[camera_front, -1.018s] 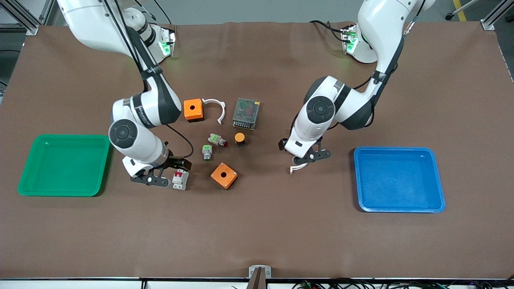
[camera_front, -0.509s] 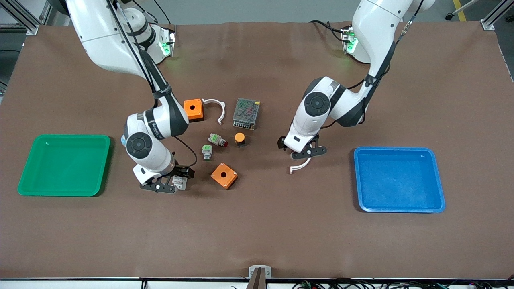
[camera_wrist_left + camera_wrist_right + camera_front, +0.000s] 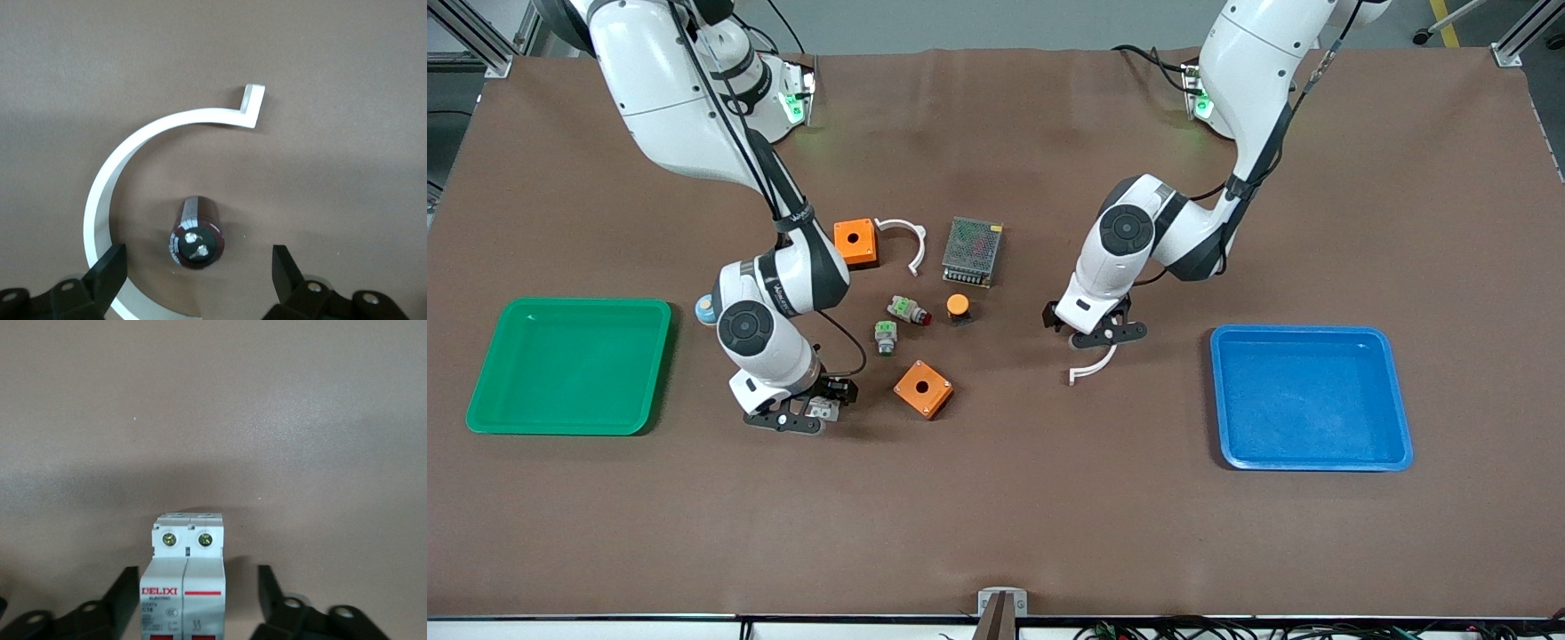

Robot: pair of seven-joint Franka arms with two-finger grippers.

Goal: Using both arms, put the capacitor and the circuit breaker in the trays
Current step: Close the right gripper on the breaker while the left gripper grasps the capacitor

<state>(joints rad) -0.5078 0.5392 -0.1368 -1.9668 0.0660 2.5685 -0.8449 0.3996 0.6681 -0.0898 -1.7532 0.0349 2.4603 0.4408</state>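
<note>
While both grippers gape, capacitor (image 3: 197, 233) (left gripper (image 3: 193, 270)) and circuit breaker (image 3: 187, 580) (right gripper (image 3: 197, 600)) lie between fingers.

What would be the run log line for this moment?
left gripper: open, around capacitor | right gripper: open, around circuit breaker | both parts on table

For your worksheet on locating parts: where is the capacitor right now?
The capacitor lies on the table inside the white curved clip, between the open left gripper's fingers, untouched.
</note>
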